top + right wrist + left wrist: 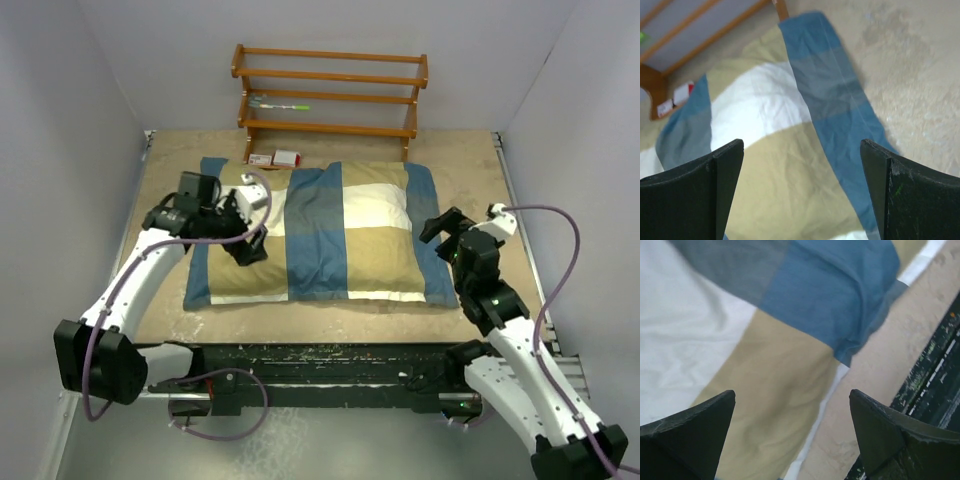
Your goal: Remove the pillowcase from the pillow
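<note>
now, the left gripper (pixel 250 245) and right gripper (pixel 440 230) are hovering open by the pillowcase (pixel 350 240), likely needing cloth-only pinches.

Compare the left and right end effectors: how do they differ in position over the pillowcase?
The left end effector hangs over the flat, slack left end of the pillowcase; the right end effector sits at its plump right end, by the blue border. The left one's camera looks toward the near table edge; the right one's toward the wooden rack. Both are open, holding nothing.
</note>
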### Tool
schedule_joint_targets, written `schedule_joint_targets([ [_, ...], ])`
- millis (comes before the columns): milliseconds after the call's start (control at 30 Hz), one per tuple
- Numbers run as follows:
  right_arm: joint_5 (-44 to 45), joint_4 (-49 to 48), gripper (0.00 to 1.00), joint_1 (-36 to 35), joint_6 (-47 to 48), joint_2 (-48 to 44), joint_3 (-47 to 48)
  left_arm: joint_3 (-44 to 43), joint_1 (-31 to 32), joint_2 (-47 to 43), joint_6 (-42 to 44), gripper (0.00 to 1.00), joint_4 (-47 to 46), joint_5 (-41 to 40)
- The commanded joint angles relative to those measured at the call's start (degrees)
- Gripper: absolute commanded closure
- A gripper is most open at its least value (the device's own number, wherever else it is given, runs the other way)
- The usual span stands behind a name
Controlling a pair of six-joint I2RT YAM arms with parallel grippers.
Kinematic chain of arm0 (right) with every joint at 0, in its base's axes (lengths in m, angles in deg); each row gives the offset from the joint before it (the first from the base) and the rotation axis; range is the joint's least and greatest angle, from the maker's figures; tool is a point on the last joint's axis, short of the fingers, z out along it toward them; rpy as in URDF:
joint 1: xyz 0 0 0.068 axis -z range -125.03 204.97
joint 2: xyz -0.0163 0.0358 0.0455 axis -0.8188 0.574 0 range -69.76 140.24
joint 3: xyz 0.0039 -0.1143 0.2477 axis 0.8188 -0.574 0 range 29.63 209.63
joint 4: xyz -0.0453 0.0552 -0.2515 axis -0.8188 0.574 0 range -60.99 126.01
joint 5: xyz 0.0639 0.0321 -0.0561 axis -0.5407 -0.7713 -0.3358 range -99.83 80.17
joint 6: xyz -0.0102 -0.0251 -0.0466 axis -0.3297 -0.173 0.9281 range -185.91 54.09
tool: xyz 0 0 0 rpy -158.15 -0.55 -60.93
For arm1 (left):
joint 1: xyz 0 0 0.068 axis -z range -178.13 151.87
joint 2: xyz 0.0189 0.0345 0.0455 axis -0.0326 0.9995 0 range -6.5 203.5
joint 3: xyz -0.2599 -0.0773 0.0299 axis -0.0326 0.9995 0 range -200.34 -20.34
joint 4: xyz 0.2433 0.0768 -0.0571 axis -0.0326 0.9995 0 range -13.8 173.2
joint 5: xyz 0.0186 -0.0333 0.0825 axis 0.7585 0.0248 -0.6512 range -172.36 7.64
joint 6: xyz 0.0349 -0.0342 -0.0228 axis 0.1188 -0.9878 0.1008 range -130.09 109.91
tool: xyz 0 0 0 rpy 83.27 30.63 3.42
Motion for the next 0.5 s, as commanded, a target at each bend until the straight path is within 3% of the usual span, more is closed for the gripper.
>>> schedule_joint_targets([
  [0, -2.8, 11.9, 0.00, 0.1, -11.1, 7.7, 3.9, 1.1, 9.3, 2.2, 4.9, 0.01, 2.8, -4.1],
  [100, -1.3, 15.8, 0.00, 0.2, -13.2, 16.5, 6.6, 2.5, 15.6, 6.3, 6.6, 0.01, 1.2, -8.7],
  [367, -10.7, 6.8, 0.05, 4.2, -14.2, 28.0, 2.2, 7.8, 23.2, 13.5, 8.7, 0.00, -10.8, -13.0],
  [467, -11.9, 5.9, 0.07, 6.2, -13.9, 28.8, 1.1, 9.1, 23.4, 16.4, 9.5, 0.16, -14.0, -16.3],
])
